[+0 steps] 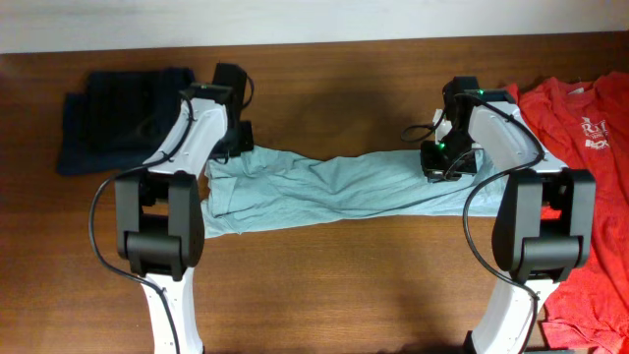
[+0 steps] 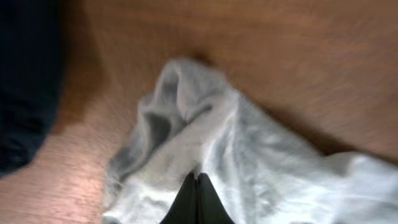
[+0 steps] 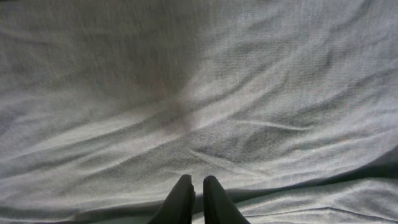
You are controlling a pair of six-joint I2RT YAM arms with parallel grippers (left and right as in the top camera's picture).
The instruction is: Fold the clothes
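A light blue shirt [image 1: 334,187] lies across the middle of the wooden table [image 1: 344,285], pulled long and creased between my two arms. My left gripper [image 1: 236,147] is shut on the shirt's bunched left end; in the left wrist view the closed fingertips [image 2: 197,177] pinch the pale cloth [image 2: 261,168]. My right gripper [image 1: 447,167] is on the shirt right of its middle. In the right wrist view its fingertips [image 3: 198,180] are nearly together on the cloth [image 3: 199,93], which fills the frame.
A folded dark navy garment [image 1: 123,118] lies at the back left and shows at the left edge of the left wrist view [image 2: 25,81]. A red shirt [image 1: 580,118] lies spread along the right side, running down to the front.
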